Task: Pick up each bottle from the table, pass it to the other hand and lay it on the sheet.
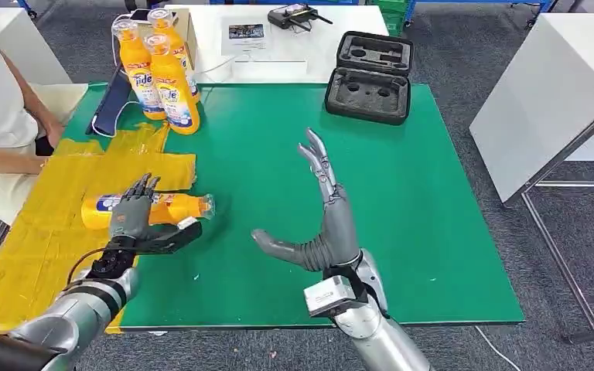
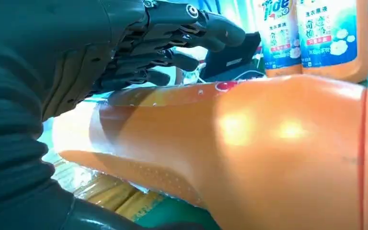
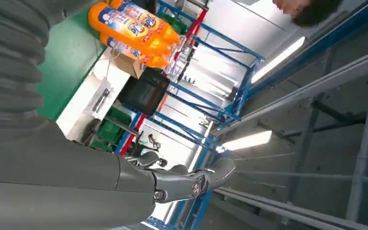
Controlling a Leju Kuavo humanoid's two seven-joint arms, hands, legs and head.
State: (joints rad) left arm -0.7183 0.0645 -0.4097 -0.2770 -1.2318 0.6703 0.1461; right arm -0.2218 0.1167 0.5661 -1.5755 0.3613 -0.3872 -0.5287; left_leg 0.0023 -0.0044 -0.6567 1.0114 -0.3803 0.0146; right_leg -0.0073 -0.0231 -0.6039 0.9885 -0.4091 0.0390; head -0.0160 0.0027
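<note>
An orange plastic detergent bottle (image 1: pixel 172 209) is seen lying on its side at the edge of the crinkled yellow sheet (image 1: pixel 39 239), covered from above by the left hand (image 1: pixel 133 212), fingers draped over it. The right hand (image 1: pixel 326 224) is held empty over the green table mat (image 1: pixel 402 201), fingers spread. Three upright orange bottles (image 1: pixel 162 73) are grouped at the mat's far corner.

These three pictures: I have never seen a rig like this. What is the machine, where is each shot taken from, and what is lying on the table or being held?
It is a humanoid robot with two silver arms. The wide picture looks down from its head; the other two come from cameras at its wrists.

The left robot hand is over an orange bottle lying on its side on the yellow sheet; whether it grips it I cannot tell. The left wrist view shows that bottle close up. The right robot hand is open and empty above the green mat.

Three more bottles stand at the far edge, beside an open black case. A person sits at the left.
</note>
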